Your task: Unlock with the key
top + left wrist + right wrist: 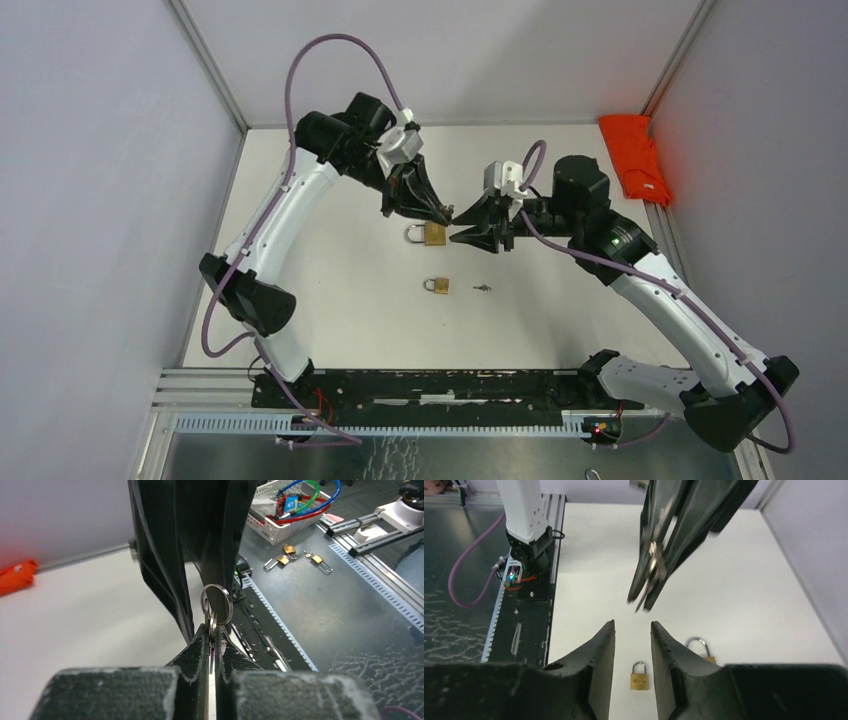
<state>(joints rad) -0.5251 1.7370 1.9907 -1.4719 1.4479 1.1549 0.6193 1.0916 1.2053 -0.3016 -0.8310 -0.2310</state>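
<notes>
My left gripper [442, 212] is shut on a small key [212, 632], and its key ring [216, 604] sticks out past the fingertips. In the right wrist view the left gripper [647, 587] hangs blurred above the table. My right gripper [456, 227] is open and empty, its tips facing the left gripper's tips, almost touching. A larger brass padlock [430, 235] lies just below both grippers and is half hidden behind my right finger [701, 649]. A smaller brass padlock [437, 286] lies nearer, seen between my open right fingers [639, 676]. A second small key [484, 289] lies beside it.
An orange cloth [633, 155] lies at the table's back right corner. Off the table, a white basket [285, 517] of cable locks and several spare padlocks [285, 560] sit on the metal bench. Enclosure walls stand left, right and behind.
</notes>
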